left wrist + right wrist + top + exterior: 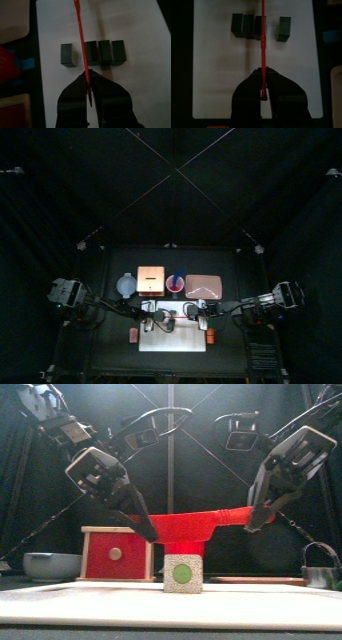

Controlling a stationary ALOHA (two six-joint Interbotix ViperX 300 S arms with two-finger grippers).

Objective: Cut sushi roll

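Black curtains close in the small bench (pixel 171 366), on which a white board (pixel 218 75) carries the sushi roll (pixel 100 53), already divided into dark green pieces: three stand touching in a row and one piece (pixel 67 54) sits just apart. Both arms share a single red cutter (pixel 187 524), the left tool (pixel 88 92) closed on one end and the right tool (pixel 264 92) closed on the other, so the thin blade is stretched level between them and can press down evenly. From the wrist views the red line runs across the joined group, beside the gap, which suggests another slice is being lined up. In the front view the cutter hangs just above the roll, apparently not touching it.
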